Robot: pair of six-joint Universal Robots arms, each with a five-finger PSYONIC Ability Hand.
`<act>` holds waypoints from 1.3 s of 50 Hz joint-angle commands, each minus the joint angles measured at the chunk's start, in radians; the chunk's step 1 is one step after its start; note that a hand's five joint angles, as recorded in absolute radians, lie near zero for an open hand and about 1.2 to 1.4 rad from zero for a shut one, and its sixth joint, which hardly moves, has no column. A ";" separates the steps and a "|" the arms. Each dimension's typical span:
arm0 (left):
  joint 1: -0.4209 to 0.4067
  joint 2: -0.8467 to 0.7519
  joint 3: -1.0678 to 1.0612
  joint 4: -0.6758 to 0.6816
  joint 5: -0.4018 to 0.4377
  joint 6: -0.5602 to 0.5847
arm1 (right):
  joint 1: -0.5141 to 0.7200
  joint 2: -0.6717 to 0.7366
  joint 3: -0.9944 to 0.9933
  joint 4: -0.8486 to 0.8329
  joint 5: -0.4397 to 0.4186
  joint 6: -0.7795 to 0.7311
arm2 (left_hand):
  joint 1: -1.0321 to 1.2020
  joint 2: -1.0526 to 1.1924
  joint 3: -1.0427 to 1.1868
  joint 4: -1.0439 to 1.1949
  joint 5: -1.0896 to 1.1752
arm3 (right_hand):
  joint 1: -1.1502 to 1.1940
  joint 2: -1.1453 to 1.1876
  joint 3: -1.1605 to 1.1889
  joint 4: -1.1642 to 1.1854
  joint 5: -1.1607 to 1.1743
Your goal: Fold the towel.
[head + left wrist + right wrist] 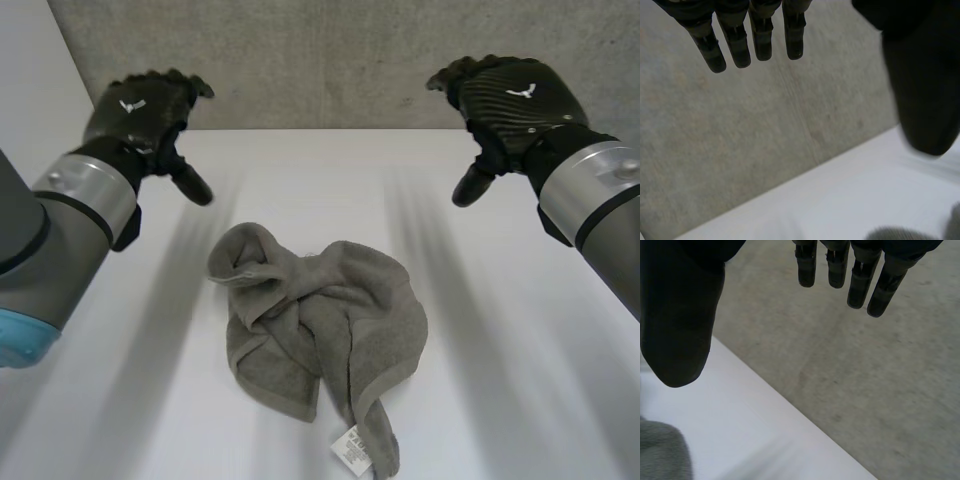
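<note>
Bare white table lies open on every side of the grey towel, which sits crumpled in a heap at the middle with its white tag at 6 o'clock. Beyond it, the left hand at 10 o'clock and the right hand at 2 o'clock hover released, holding nothing. A grey wall bounds the table's far edge at 12 o'clock.

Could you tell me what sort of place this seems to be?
Probably a robotics lab or test bench: a white table against a grey concrete-looking wall, one crumpled grey towel on it, and the robot's left hand and right hand open over the table.
</note>
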 commanded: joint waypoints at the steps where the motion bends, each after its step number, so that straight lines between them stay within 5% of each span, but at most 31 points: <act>1: 0.024 0.014 0.024 -0.030 -0.007 -0.058 | -0.017 0.009 0.011 -0.021 0.101 0.065 | -0.075 -0.067 -0.058 -0.066 -0.045 | -0.064 -0.077 -0.053 -0.076 -0.063; 16: 0.038 -0.044 0.082 -0.185 -0.008 -0.095 | -0.041 0.054 -0.052 0.047 0.116 0.102 | -0.066 -0.058 -0.058 -0.066 -0.037 | -0.064 -0.077 -0.053 -0.076 -0.063; 18: 0.038 -0.044 0.082 -0.185 -0.008 -0.094 | -0.047 0.054 -0.052 0.048 0.111 0.108 | 0.052 0.059 -0.058 -0.066 0.081 | -0.064 -0.077 -0.053 -0.076 -0.063; 20: 0.040 -0.038 0.082 -0.182 -0.007 -0.094 | -0.049 0.054 -0.052 0.048 0.110 0.108 | 0.690 0.698 -0.058 -0.066 0.720 | -0.064 -0.077 -0.053 -0.076 -0.063; 21: 0.040 -0.038 0.082 -0.182 -0.007 -0.094 | -0.049 0.054 -0.052 0.048 0.110 0.108 | 0.695 0.702 -0.058 -0.066 0.724 | -0.064 -0.077 -0.053 -0.076 -0.063; 22: 0.040 -0.033 0.082 -0.180 -0.005 -0.098 | -0.049 0.054 -0.052 0.048 0.110 0.108 | 1.113 1.121 -0.058 -0.066 1.142 | -0.064 -0.077 -0.053 -0.076 -0.063; 23: 0.040 -0.032 0.084 -0.179 -0.002 -0.098 | -0.049 0.054 -0.052 0.048 0.110 0.108 | 1.131 1.139 -0.058 -0.066 1.161 | -0.064 -0.077 -0.053 -0.076 -0.063; 38: 0.048 -0.043 0.114 -0.176 -0.001 -0.092 | -0.049 0.069 -0.051 0.048 0.107 0.104 | 1.132 1.139 -0.058 -0.066 1.161 | -0.064 -0.077 -0.053 -0.076 -0.063; 40: 0.046 -0.046 0.119 -0.176 -0.004 -0.089 | -0.049 0.070 -0.049 0.048 0.108 0.104 | 0.536 0.544 -0.058 -0.066 0.565 | -0.064 -0.077 -0.053 -0.076 -0.063; 48: 0.046 -0.047 0.127 -0.177 -0.008 -0.086 | -0.049 0.077 -0.052 0.048 0.115 0.107 | 0.059 0.066 -0.058 -0.066 0.088 | -0.064 -0.077 -0.053 -0.076 -0.063; 65: 0.046 -0.049 0.124 -0.177 -0.007 -0.086 | -0.051 0.077 -0.052 0.048 0.115 0.113 | -0.025 -0.017 -0.058 -0.066 0.004 | -0.064 -0.077 -0.053 -0.076 -0.063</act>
